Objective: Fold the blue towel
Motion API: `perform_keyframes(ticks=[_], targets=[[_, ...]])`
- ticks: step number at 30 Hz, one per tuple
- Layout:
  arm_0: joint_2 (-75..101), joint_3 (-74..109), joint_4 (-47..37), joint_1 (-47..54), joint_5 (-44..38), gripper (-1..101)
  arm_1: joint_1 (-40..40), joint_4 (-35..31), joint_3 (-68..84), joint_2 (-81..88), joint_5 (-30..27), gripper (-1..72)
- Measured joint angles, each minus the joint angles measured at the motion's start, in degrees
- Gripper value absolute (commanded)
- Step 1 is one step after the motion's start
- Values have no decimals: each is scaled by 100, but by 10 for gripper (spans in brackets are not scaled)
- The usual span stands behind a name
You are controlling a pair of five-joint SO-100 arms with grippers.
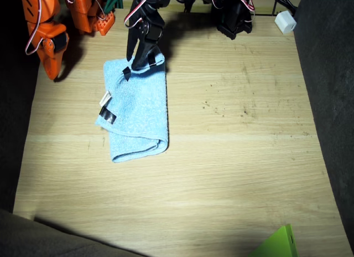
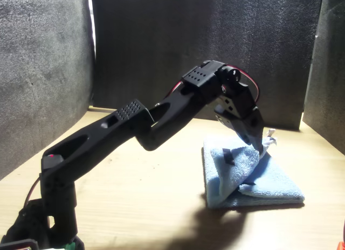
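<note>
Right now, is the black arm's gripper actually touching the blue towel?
Touching. In the front view the right gripper pinches a raised edge of the blue towel, lifting it off the table; the fixed view shows its tip on the towel's far edge.

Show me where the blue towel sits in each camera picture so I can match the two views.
Fixed view: the blue towel lies folded in the upper left part of the table, its top end under a black gripper.
Front view: the blue towel lies right of centre, one corner lifted.
Shared landmark: the black tape strip on the towel just beside the gripper pinching its edge.
</note>
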Motion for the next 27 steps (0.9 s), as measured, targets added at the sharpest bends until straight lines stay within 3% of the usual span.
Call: perform_keyframes(ticks=[13,27], targets=[[18,220,114,26,-44,294,-9,0,0,0,0,-1],[-791,-431,1107,70,-404,371,0,0,0,0,0,-1]])
